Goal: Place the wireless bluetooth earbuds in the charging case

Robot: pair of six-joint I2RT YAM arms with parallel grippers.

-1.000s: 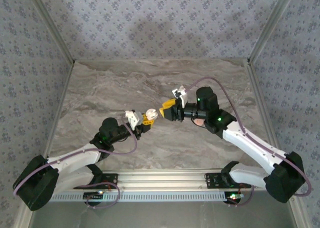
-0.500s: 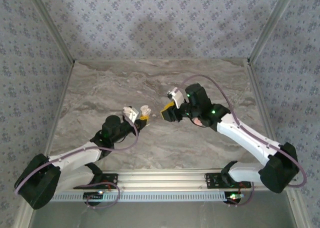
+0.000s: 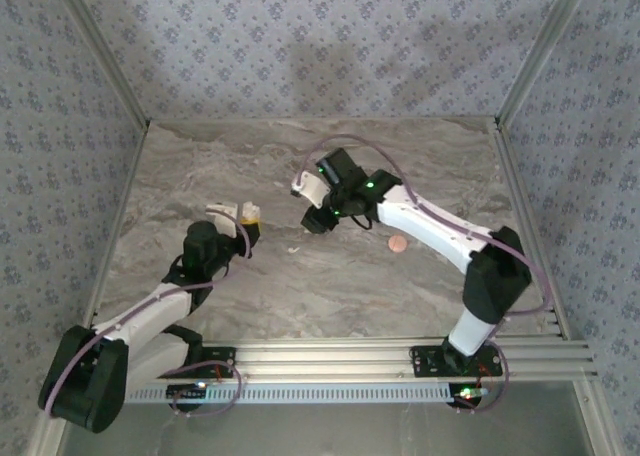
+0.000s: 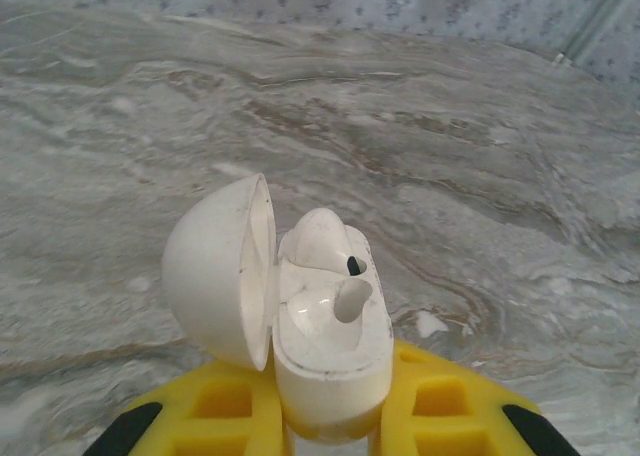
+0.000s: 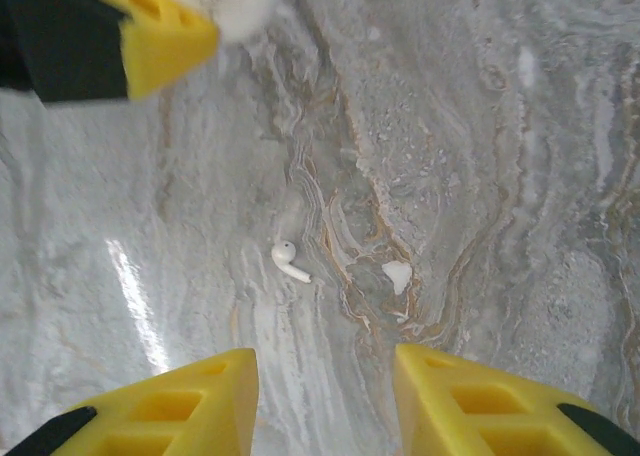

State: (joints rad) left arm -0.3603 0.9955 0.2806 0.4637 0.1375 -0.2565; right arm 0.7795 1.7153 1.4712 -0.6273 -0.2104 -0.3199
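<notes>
The left gripper (image 4: 335, 411) pinches the open charging case (image 4: 325, 356) with one earbud (image 4: 350, 298) inside, and the right gripper (image 5: 325, 401) hangs, fingers (image 5: 190, 401) spread, over the loose earbud (image 5: 288, 261) on the table (image 5: 500, 126), so next it likely must drop and pinch it.

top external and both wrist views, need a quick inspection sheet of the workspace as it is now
surface: grey marbled table, no spills seen
job's things: charging case open, lid swung left, seated earbud in one socket; loose earbud lying on the table
clutter: one reddish-brown round disc right of centre
grippers: left gripper shut on the charging case; right gripper open, empty, above the loose earbud
cables: purple cables looped along the arms, no snag seen
surroundings: patterned walls on three sides, metal rail at the near edge
</notes>
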